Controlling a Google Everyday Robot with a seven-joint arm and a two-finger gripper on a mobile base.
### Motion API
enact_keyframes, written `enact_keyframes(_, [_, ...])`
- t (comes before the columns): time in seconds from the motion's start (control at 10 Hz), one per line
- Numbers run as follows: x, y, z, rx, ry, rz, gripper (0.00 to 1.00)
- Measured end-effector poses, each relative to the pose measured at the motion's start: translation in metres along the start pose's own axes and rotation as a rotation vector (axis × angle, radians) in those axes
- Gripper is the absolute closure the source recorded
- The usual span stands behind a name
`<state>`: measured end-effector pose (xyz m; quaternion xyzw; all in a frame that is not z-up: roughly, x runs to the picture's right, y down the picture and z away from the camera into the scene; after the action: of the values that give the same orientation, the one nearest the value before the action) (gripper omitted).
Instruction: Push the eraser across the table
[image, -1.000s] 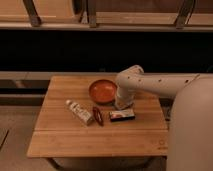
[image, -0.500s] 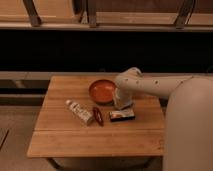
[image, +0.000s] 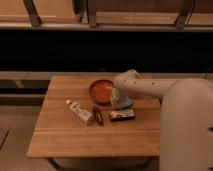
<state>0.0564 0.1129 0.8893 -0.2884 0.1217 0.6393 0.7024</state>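
Unmoved: eraser on table; jaws just behind it.

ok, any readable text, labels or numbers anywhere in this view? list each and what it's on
None readable.
eraser: white band and red edge, any print too blurred to read.
pale tube left of the slim red object: markings too blurred.
orange bowl, table, robot arm: no text visible.
tool: low over the table, just behind the eraser, no marking visible.
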Motion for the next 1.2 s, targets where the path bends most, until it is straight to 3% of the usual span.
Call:
enact_keyframes(0.4, [0.011, -0.005, 0.023, -0.051, 0.041, -0.009, 1.00])
enact_keyframes(0.6, [0.019, -0.009, 0.028, -0.055, 0.064, -0.005, 1.00])
enact_keyframes(0.8, [0.035, -0.010, 0.021, -0.014, 0.094, -0.007, 1.00])
enact_keyframes(1.2, [0.113, -0.036, -0.031, 0.153, 0.200, 0.111, 1.00])
